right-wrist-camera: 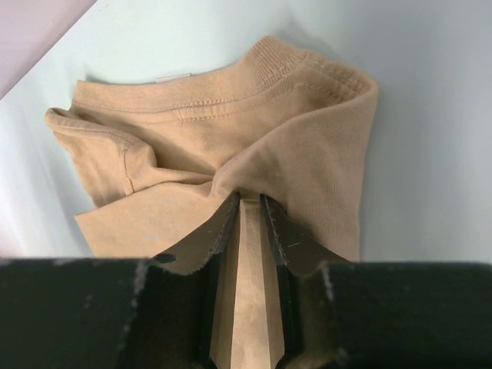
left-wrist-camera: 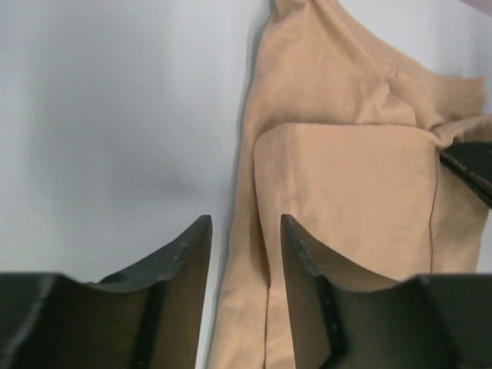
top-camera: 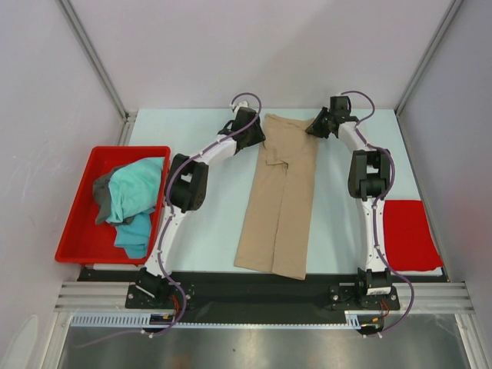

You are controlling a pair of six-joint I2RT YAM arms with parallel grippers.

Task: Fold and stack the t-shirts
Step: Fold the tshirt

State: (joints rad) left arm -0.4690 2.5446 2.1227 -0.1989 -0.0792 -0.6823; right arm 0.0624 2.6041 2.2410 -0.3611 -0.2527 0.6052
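A tan t-shirt (top-camera: pixel 280 200) (left-wrist-camera: pixel 346 184) (right-wrist-camera: pixel 200 108) lies on the table folded into a long strip, collar end at the far side. My left gripper (top-camera: pixel 257 138) (left-wrist-camera: pixel 244 223) hovers open over the shirt's far left edge, and the cloth below shows in the gap between its fingers. My right gripper (top-camera: pixel 314 127) (right-wrist-camera: pixel 247 198) is shut on a pinch of the tan t-shirt near the collar at its far right corner. A teal t-shirt (top-camera: pixel 138 188) and a dark grey t-shirt (top-camera: pixel 101 192) lie crumpled together at the left.
The teal and grey shirts sit in a red plastic tray (top-camera: pixel 77 223) at the table's left edge. A folded red t-shirt lies at the near right. Grey walls enclose the table on three sides.
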